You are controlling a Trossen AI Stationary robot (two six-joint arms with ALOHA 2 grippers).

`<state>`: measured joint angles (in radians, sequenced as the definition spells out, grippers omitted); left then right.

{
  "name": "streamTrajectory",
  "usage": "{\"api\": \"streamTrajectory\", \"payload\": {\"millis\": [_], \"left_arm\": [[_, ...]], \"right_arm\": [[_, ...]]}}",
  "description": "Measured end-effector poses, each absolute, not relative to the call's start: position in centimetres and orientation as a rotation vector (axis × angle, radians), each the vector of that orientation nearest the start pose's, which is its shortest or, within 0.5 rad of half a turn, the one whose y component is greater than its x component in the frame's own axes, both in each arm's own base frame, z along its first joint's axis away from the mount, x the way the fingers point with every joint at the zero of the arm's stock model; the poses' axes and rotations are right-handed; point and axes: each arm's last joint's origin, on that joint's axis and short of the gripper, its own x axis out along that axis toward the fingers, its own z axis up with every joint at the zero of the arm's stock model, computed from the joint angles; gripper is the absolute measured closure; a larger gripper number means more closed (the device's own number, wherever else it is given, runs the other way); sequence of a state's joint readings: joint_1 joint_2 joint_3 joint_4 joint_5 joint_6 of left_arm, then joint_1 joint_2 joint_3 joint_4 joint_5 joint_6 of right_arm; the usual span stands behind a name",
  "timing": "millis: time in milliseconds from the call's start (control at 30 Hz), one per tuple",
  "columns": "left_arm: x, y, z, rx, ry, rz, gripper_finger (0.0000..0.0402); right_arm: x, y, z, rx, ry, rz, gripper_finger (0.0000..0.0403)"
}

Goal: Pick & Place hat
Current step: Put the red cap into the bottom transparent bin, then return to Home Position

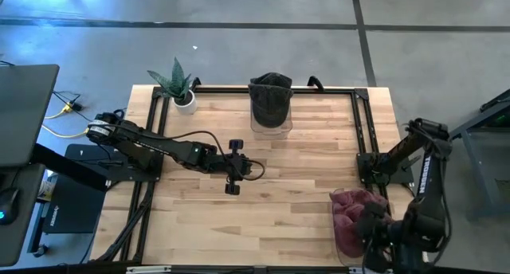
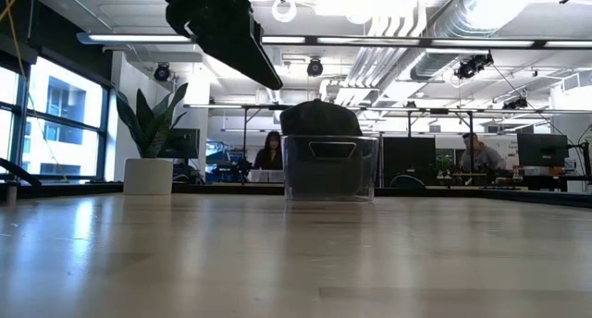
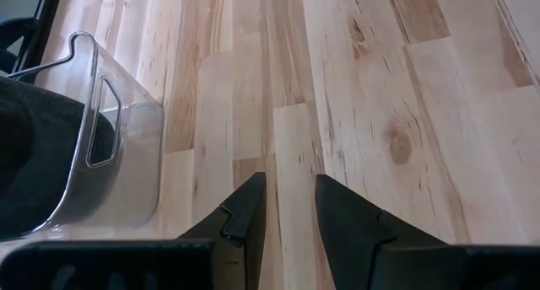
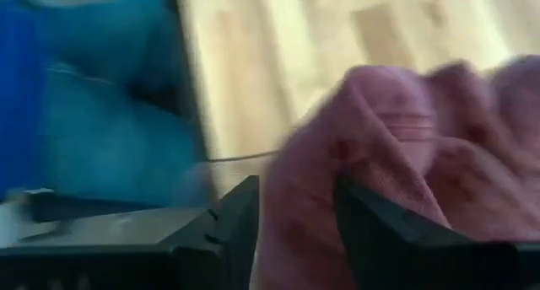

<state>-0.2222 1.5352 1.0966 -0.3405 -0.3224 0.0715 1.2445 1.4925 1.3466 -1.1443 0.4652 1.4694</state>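
Note:
A dark hat (image 1: 271, 99) sits in a clear bin (image 1: 271, 124) at the table's far middle; the low view shows this dark hat (image 2: 319, 119) rising above the bin's rim. A pink hat (image 1: 351, 206) lies in another clear bin (image 1: 339, 226) at the near right corner. My left gripper (image 1: 256, 170) hovers open over the table's middle, pointing right, and the left wrist view (image 3: 289, 197) shows bare wood between its fingers. My right gripper (image 1: 370, 222) reaches down over the near-right bin and is closing over the pink hat (image 4: 405, 155). My right gripper is still open over a bunched fold of the pink hat (image 4: 299, 197). It comes from above, over the bin. The picture is blurred, so which part of the hat this is cannot be told. The rest of the hat lies ahead of the fingers.
A potted plant (image 1: 182, 89) stands at the far left corner. A black frame (image 1: 239, 89) runs along the table's far and side edges. Bare wood (image 1: 295, 186) spans the table's middle and near left. People (image 2: 270, 152) and desks show in the room beyond.

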Motion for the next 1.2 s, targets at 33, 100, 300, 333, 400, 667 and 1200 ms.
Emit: {"api": "streamTrajectory", "payload": {"millis": [33, 100, 300, 333, 400, 667, 1200], "left_arm": [[32.0, -6.3, 25.1, 0.277, 0.755, 0.067, 0.0305], [32.0, -6.3, 25.1, 0.276, 0.755, 0.065, 0.0305], [32.0, -6.4, 25.1, 0.236, 0.751, 0.023, 0.0305], [32.1, -6.5, 25.2, 0.23, 0.738, 0.012, 0.0305], [32.1, -6.5, 25.7, 0.22, 0.705, 0.007, 0.0305], [30.8, -6.3, 27.9, 0.197, 0.648, -0.012, 0.0305], [30.9, 0.7, 25.2, 0.056, 0.347, -0.254, 0.0393]], "right_arm": [[10.1, 25.5, 29.3, 0.315, 1.054, -0.111, 0.0257], [10.4, 24.9, 28.1, 0.292, 1.087, -0.15, 0.0272], [10.6, 24.0, 28.7, 0.282, 1.062, -0.107, 0.0306], [10.7, 23.8, 29.2, 0.271, 1.019, -0.086, 0.0311], [11.1, 23.2, 30.4, 0.239, 0.915, -0.063, 0.0321], [13.8, 16.6, 31.1, 0.189, 0.815, -0.105, 0.039], [19.6, 0.8, 23.2, 0.004, 0.125, 0.056, 0.0397]]}}
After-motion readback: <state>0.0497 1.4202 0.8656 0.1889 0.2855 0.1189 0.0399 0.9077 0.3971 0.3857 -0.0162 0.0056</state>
